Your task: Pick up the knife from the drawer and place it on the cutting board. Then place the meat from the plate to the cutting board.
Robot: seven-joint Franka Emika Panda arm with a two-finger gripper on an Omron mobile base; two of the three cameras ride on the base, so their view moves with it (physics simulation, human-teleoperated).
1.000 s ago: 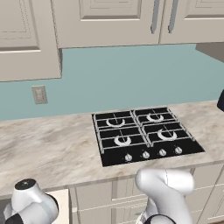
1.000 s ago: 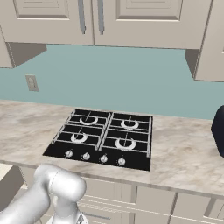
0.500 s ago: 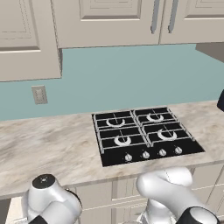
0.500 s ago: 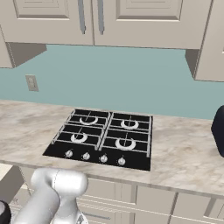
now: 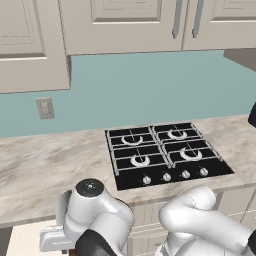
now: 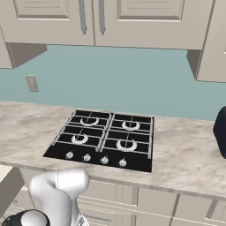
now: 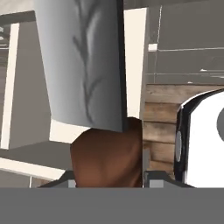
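The knife (image 7: 83, 61) fills the hand view, its broad silver-grey blade pointing away from the hand and its reddish-brown handle (image 7: 107, 159) sitting between the fingertips. My gripper (image 7: 109, 180) is shut on that handle. Behind the blade lies the pale inside of the open cream drawer (image 7: 134, 52). In the left base view the drawer's pale inside (image 5: 25, 241) shows at the bottom left, below the counter edge, with the arm bent low over it. The cutting board and the meat are out of view.
A black four-burner cooktop (image 5: 162, 155) (image 6: 106, 139) is set into the marbled counter (image 5: 45, 170). A black coffee machine (image 6: 220, 132) stands at the far right edge. Cream cabinets hang above. Wooden floor (image 7: 162, 122) shows beside the drawer.
The arm's wrist has risen and swung to the right in the left base view, coming up from below the counter edge. The cooktop and counter have stayed put.
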